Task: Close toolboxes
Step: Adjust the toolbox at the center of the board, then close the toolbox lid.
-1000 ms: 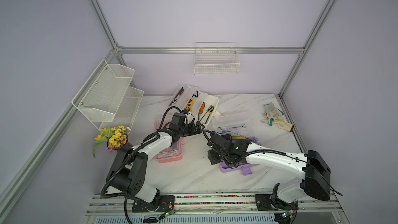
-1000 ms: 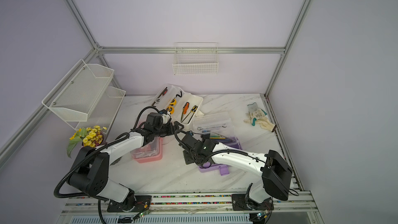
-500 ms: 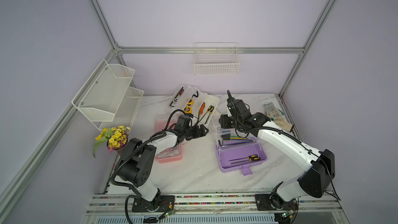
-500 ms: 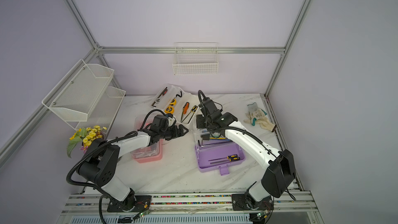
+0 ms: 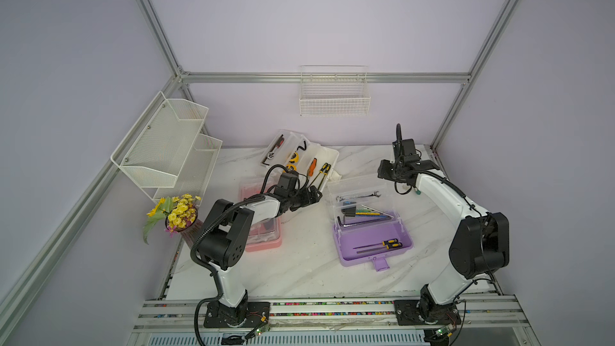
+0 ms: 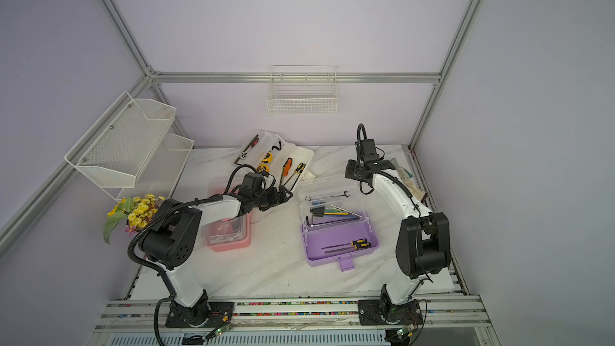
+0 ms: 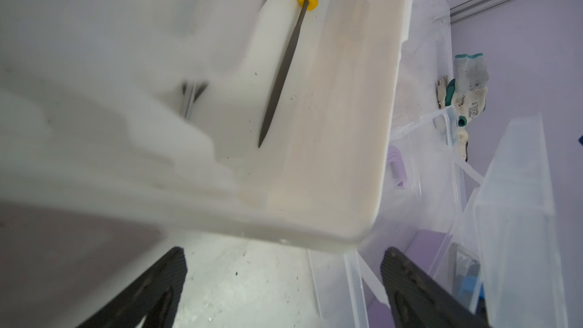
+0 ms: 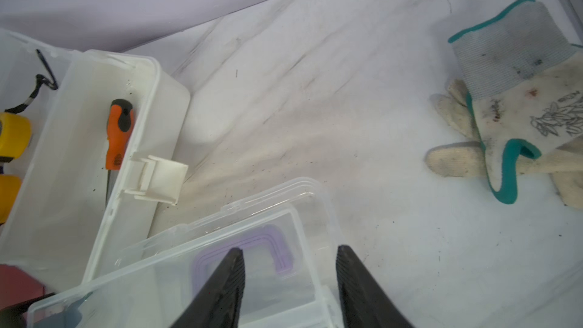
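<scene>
Marble tabletop (image 5: 299, 271) — purple toolbox (image 5: 362, 232) (lid (image 5: 386, 191) open)

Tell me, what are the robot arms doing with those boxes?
They are closing toolboxes. The pink toolbox looks shut. The white toolbox and the purple toolbox lie open. The left tool, open, is at the white one's corner. The right tool, open, hovers by the purple one's clear lid, holding nothing.

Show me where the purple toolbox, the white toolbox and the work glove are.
purple toolbox (image 5: 362, 231), in a top view, on the bare floor of its base.
white toolbox (image 5: 328, 159), in a top view, on a bare part of its base.
work glove (image 8: 511, 112), right wrist view, on the cream back below the cuff.
</scene>
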`<state>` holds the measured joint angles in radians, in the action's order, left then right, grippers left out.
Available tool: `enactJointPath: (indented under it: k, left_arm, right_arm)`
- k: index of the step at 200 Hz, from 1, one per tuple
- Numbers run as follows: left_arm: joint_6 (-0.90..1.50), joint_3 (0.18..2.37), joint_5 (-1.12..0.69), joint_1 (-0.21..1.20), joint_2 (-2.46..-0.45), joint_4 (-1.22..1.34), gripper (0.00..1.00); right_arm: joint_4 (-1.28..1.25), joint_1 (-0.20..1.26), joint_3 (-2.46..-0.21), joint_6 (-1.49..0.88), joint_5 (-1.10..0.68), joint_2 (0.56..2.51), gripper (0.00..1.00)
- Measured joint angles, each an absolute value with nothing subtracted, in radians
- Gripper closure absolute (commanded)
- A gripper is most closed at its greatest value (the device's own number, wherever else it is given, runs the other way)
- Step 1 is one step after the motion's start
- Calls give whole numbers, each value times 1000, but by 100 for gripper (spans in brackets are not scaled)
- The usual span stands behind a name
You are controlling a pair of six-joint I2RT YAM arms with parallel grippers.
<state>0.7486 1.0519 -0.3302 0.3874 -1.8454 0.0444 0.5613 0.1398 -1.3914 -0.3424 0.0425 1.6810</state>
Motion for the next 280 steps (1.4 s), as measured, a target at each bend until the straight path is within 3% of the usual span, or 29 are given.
enactJointPath:
  k: [52,139,198,280]
  left_arm:
    - [760,1201,-332,353,-1955,24,3]
    - [740,1417,-336,321,-2076,-40,3]
    - [741,1346,-370,321,-2035,-24,3]
    - [772,1156,-441,321,-1879,-22,2]
  right_arm:
    - [461,-11,-1331,-330,-38,1762,55]
    - [367,-22,-1265,-184,-318,1901,56]
    - [319,-22,-1271,-134,-416,1963,58]
    - [306,-57,-1282,-79,-595,1973,53]
